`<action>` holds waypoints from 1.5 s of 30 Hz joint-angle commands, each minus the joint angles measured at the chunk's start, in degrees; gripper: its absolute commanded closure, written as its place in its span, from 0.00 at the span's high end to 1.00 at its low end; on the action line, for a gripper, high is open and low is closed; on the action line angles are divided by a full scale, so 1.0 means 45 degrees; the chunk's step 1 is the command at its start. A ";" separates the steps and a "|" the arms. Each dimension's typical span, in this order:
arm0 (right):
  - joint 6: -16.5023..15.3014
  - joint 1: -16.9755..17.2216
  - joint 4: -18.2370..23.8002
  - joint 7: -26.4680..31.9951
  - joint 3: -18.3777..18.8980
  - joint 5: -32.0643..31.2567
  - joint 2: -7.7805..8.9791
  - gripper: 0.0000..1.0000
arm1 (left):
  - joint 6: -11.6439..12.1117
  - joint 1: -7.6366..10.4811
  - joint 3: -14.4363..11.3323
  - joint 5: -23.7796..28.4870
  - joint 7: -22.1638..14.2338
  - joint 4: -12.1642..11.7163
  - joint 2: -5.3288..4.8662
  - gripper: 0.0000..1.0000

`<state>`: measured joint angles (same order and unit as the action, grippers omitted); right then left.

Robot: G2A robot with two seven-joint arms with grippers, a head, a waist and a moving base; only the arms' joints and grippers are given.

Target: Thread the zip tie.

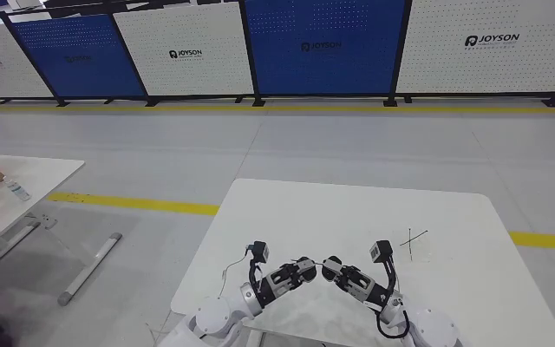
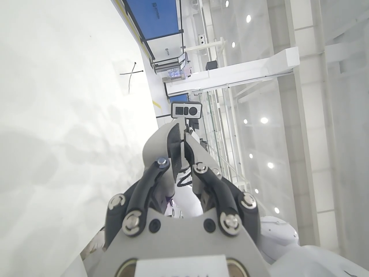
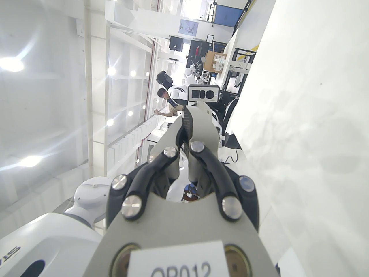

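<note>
Left gripper (image 2: 181, 135) pads pinched on thin black zip tie (image 2: 182, 152) (edge-on, barely visible). Crossed black ties (image 2: 131, 74) lie on table (image 2: 57, 87), well beyond gripper.

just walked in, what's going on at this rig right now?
Both arms sit well above the near part of the table. The left gripper and right gripper are tip to tip, both with fingers closed. A thin tie can be made out between them. Two dark zip ties lie crossed on the table, off to the right arm's side, with neither gripper touching them.
</note>
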<state>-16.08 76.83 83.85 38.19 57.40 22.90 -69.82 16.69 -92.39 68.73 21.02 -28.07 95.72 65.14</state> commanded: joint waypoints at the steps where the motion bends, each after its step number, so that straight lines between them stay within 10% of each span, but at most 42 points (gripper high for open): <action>1: 0.0000 0.0000 0.0000 0.0000 0.0000 0.0000 0.0000 0.00 | 0.0024 -0.0004 0.0020 0.0015 -0.0003 0.0003 -0.0011 0.34; 8: 0.0000 0.0000 0.0000 0.0000 0.0000 0.0000 0.0000 0.00 | 0.0089 0.0013 0.0018 0.0019 0.0066 -0.0026 -0.0031 0.00; 24: 0.0099 0.0047 0.0077 -0.0126 -0.0023 -0.0045 -0.0007 0.00 | 0.0268 -0.0021 -0.0064 -0.0101 0.0105 -0.0013 -0.0080 0.00; 26: 0.0172 0.0094 0.0194 -0.0183 -0.0024 -0.0087 -0.0010 0.43 | 0.0180 -0.0023 -0.0082 -0.0047 0.0073 -0.0010 -0.0087 0.00; 27: 0.0177 0.0111 0.0228 -0.0189 -0.0013 -0.0092 -0.0009 1.00 | 0.0157 -0.0026 -0.0075 -0.0018 0.0093 -0.0007 -0.0089 0.00; 45: -0.0540 0.1662 0.1441 -0.0105 0.1907 0.0420 0.0376 1.00 | -0.1586 -0.0778 0.1374 0.0013 0.0349 0.0143 -0.0411 0.00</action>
<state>-18.46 83.97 90.07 37.63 65.68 24.55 -68.18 10.97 -95.63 74.85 18.68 -27.32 96.39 63.21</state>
